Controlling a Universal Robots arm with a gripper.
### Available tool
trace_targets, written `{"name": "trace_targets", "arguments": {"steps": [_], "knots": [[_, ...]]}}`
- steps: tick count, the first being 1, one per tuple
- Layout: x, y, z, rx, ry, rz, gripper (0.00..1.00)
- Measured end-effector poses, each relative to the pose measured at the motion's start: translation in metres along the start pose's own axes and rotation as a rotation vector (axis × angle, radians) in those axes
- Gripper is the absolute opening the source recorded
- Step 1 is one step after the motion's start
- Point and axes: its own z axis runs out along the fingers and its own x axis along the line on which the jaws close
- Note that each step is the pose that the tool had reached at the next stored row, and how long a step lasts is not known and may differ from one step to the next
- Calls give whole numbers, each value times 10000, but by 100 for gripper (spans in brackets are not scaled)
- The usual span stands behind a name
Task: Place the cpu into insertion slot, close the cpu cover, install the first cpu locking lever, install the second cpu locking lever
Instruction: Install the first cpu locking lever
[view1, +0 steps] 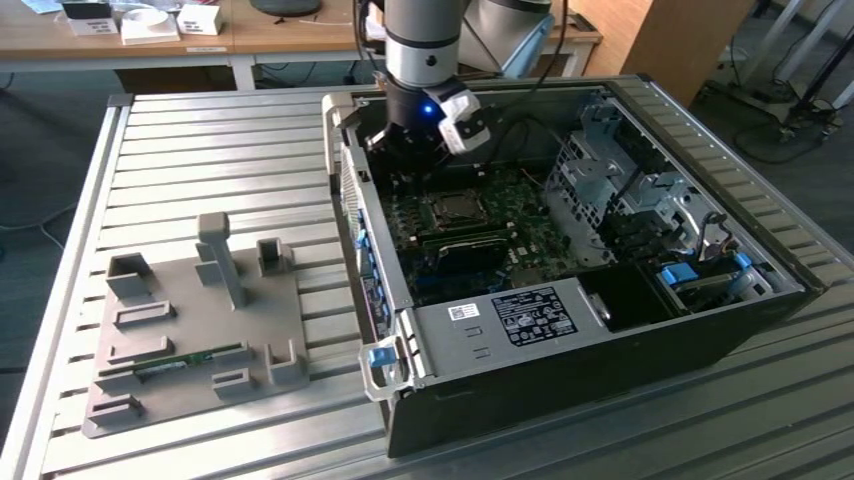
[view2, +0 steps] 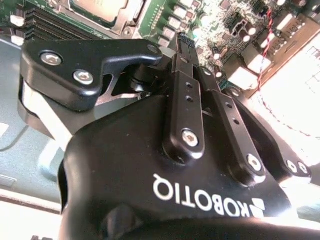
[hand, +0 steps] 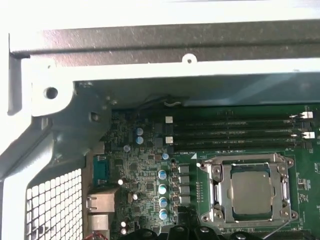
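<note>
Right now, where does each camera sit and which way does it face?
Exterior view: off the arm, above the table, looking down into the computer case; the arm and gripper show.
First wrist view: on the wrist, facing the green board and the chip.
Second wrist view: on the wrist, looking along the gripper toward the board.
Shared: both wrist views show the chip.

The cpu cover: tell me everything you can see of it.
In the first wrist view the cpu cover is a silvery metal frame with a square window, lying flat and closed over the insertion slot on the green motherboard. The cpu shows its grey metal top through the window.
</note>
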Motion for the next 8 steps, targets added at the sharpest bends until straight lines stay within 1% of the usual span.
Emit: {"name": "trace_targets", "arguments": {"steps": [8], "knots": [[10, 31, -6, 0, 1, -1, 11]]}}
